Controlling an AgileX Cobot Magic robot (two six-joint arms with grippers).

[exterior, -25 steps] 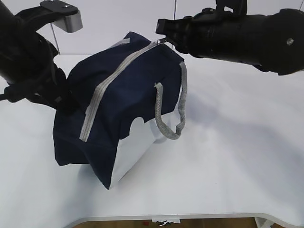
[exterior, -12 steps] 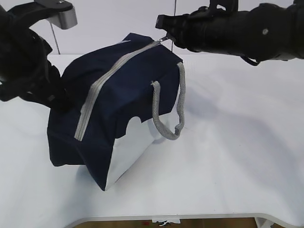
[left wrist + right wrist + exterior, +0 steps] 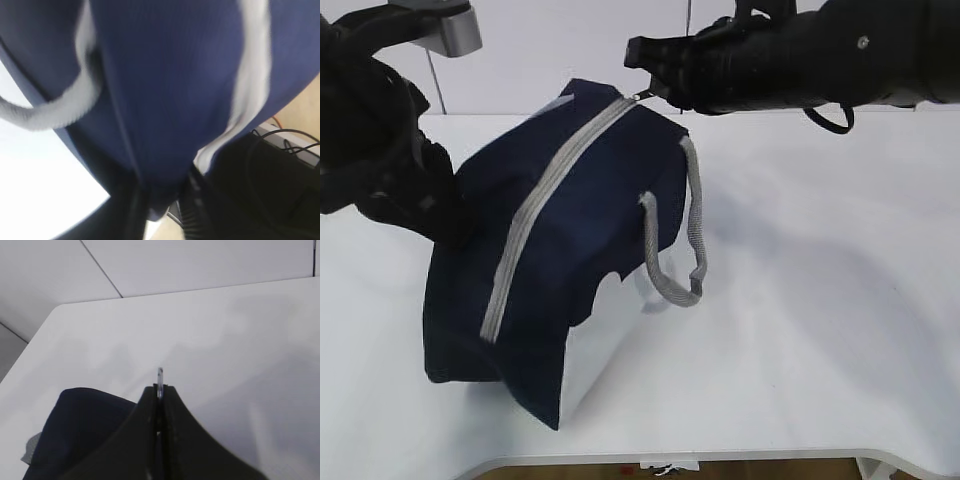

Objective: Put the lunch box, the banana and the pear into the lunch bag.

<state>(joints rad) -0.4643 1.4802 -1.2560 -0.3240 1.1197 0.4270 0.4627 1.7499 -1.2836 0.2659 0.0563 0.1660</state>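
The navy lunch bag (image 3: 580,230) lies tilted on the white table, its grey zipper (image 3: 545,200) closed along the top. My right gripper (image 3: 645,93) is shut on the metal ring pull (image 3: 160,376) at the bag's far end, and the bag's corner (image 3: 85,430) shows below it. My left gripper (image 3: 162,200) is at the bag's left rear. Its fingers stand apart with a fold of the bag's (image 3: 175,90) navy fabric between them; that view is blurred. The lunch box, the banana and the pear are out of view.
A grey webbing handle (image 3: 670,270) hangs off the bag's right side. The table's front edge (image 3: 720,455) runs close below the bag. A grey bracket (image 3: 445,30) sits at the upper left. Cables (image 3: 290,145) lie beyond the table edge.
My right gripper has moved left with the ring pull. The bag has swung and its near end has dropped lower. The left fingers have spread from their tight pinch.
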